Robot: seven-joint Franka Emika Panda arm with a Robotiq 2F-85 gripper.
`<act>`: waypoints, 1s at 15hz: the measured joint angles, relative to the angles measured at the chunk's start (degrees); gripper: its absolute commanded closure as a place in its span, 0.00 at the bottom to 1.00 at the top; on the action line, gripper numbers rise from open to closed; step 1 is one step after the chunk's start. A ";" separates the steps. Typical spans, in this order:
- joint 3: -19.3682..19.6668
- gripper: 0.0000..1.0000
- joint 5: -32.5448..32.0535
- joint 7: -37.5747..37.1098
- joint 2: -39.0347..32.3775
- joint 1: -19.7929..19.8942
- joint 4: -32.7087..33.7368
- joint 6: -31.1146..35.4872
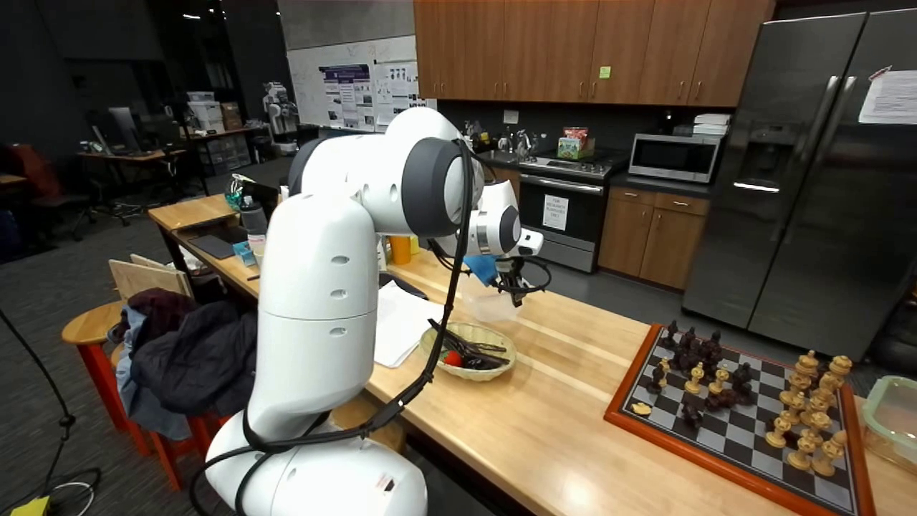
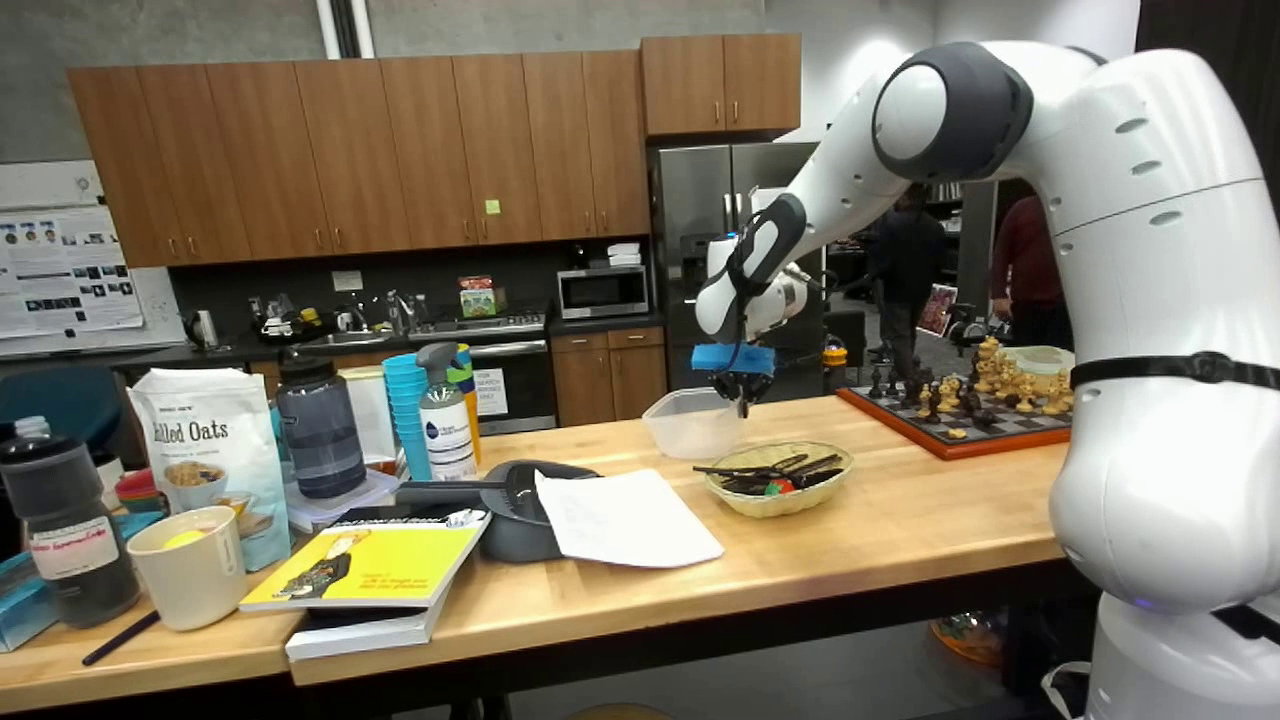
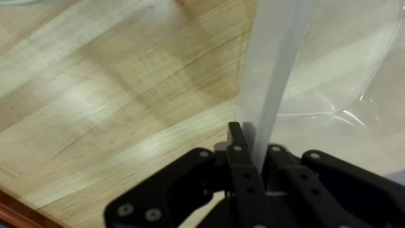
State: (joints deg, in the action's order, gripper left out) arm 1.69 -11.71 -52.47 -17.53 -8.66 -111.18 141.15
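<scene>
A: What's the tool [image 3: 251, 142] doing?

B: It's closed on one wall of a clear plastic container [image 2: 690, 425], a finger to either side of that wall.

A: How far along does it look?

B: Gripping seems done. I'd judge the container unlifted and not let go: it appears to rest on the desk [image 2: 930, 510].

A: And around it?

B: Near it, a pale basket [image 2: 770, 505] holds long dark objects [image 1: 469, 352] and something red [image 2: 779, 486]. Near that lies paper [image 2: 630, 520]. Well apart, in both exterior views, there's a chessboard [image 1: 738, 459] with pieces [image 1: 709, 352].
</scene>
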 measured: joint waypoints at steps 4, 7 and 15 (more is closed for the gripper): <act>0.06 0.98 3.57 1.72 1.89 1.00 -5.45 6.84; 0.10 0.98 6.05 2.84 3.16 1.51 -9.29 11.43; 0.34 0.98 14.58 7.51 8.82 4.22 -21.14 22.27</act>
State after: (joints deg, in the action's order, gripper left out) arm 2.03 2.87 -44.96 -8.71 -4.44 -132.32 163.42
